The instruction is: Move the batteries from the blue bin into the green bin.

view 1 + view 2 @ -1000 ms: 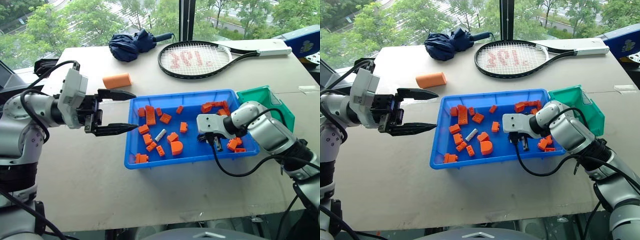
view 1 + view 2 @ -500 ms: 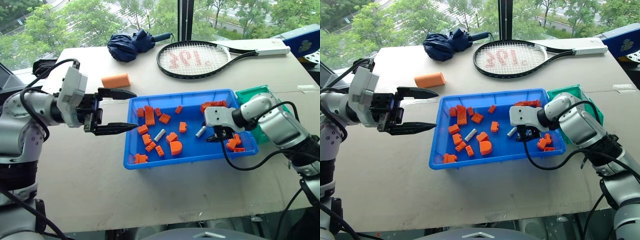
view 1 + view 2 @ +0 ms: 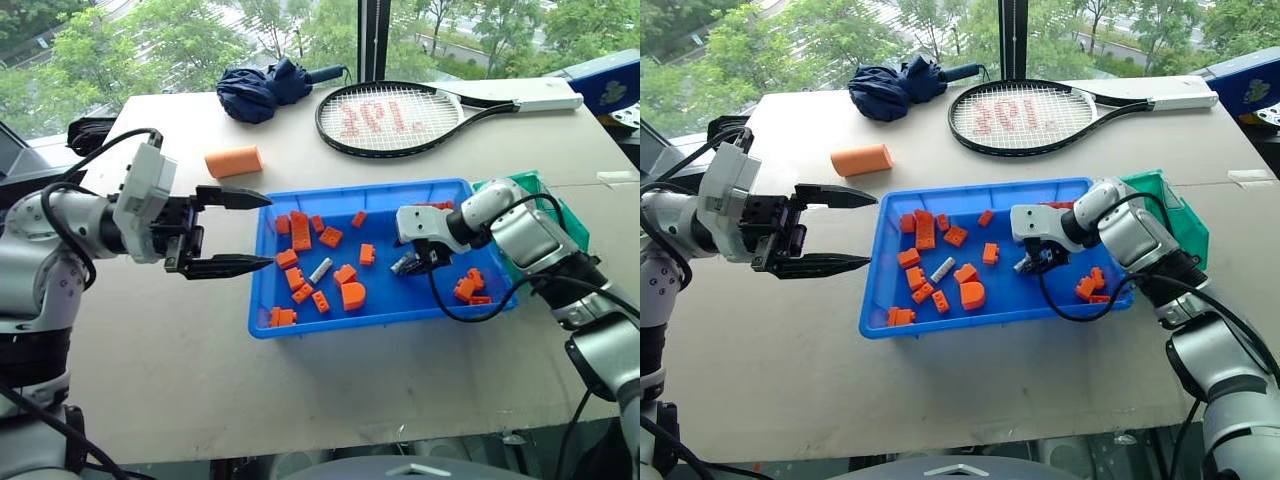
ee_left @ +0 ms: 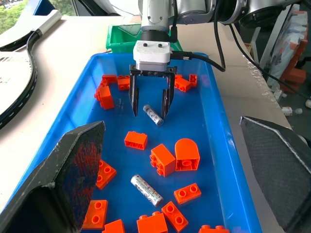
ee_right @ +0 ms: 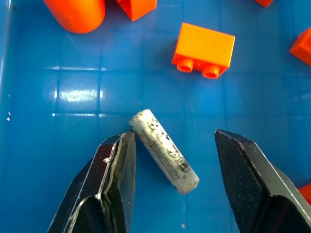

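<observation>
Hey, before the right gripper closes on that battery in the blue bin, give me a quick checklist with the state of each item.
1. Right gripper open, fingers either side of the battery: ok.
2. Battery lies flat on the blue bin floor, apart from the orange blocks: ok.
3. Battery lined up across the fingers: not ok, it lies at a slant between them in the right wrist view.
4. Left gripper out of the way, open at the bin's left edge: ok.
5. Green bin ready, standing at the blue bin's far right corner: ok; what is inside it, cannot tell.
6. Second battery waiting among the blocks: ok.
</observation>
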You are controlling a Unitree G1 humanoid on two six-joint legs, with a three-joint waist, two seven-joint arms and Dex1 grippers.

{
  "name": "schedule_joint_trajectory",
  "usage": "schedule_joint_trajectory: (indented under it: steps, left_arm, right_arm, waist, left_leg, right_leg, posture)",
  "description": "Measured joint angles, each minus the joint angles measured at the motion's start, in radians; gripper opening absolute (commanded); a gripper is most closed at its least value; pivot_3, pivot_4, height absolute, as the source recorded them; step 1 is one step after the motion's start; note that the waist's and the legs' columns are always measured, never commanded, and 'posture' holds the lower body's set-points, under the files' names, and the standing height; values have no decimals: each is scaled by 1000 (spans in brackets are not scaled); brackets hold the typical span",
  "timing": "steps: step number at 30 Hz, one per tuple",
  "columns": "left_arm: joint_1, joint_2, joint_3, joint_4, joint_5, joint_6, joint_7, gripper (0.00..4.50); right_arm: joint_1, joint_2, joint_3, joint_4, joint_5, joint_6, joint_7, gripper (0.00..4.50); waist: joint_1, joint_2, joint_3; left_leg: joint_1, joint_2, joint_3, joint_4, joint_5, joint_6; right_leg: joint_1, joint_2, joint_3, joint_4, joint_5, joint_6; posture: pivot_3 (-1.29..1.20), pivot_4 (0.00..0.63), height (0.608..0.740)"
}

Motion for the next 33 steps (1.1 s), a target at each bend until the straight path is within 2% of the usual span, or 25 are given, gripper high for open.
schedule_joint_trajectory:
  steps: [1,4,5,14,17,20,22,28,33]
  left_arm:
    - [2,2,1,-6,0,3,1,4500]
    - [19,10,16,-25,-3,13,7,4500]
    - [20,12,19,-28,-6,17,11,4500]
    - [23,14,33,-54,-20,31,26,4500]
    - [13,11,31,-53,-20,30,26,4500]
    - [-2,-2,13,-51,-20,29,26,4500]
    - [-8,-6,8,-50,-20,29,26,4500]
    - [-47,-29,-24,-7,-8,7,15,4500]
    - [-67,-44,-48,13,3,-12,0,4500]
  right_arm:
    - [-3,1,6,10,-4,-5,8,1745]
    - [-4,2,12,37,-13,-19,40,352]
    - [-6,2,12,36,-13,-20,53,38]
    - [-7,-13,-28,-41,-6,55,53,38]
    - [-8,-78,-114,-137,30,150,32,38]
    - [-16,-183,-276,-224,54,283,-44,38]
    - [-13,-201,-300,-237,57,310,-60,38]
    - [146,-401,-456,-280,84,423,-128,38]
    - [226,-425,-486,-272,99,437,-184,38]
  waist:
    - [0,0,0]
    - [-1,0,0]
    - [-1,0,0]
    - [-1,0,0]
    - [5,1,0]
    - [9,0,0]
    - [6,0,0]
    - [15,1,1]
    - [0,1,1]
  left_leg:
    - [0,0,0,0,0,0]
    - [0,0,0,0,0,0]
    - [0,0,0,0,0,0]
    - [0,0,0,0,0,0]
    - [-1,0,-1,0,0,0]
    - [-1,0,-1,0,0,0]
    - [-1,0,-1,0,0,0]
    - [-1,0,0,-1,0,0]
    - [1,0,3,-1,0,0]
  right_leg:
    - [0,0,0,0,0,0]
    - [0,0,0,0,0,0]
    - [0,0,0,0,0,0]
    - [0,0,0,0,0,0]
    - [0,0,-1,0,0,0]
    - [0,-1,-1,-1,0,0]
    - [0,0,-1,0,0,0]
    - [0,-1,0,-1,0,0]
    - [0,0,2,2,0,0]
  posture:
    - [0,150,740]
    - [0,150,740]
    - [0,150,740]
    - [0,150,740]
    - [0,150,740]
    - [0,150,740]
    - [0,150,740]
    - [0,150,740]
    - [0,150,740]
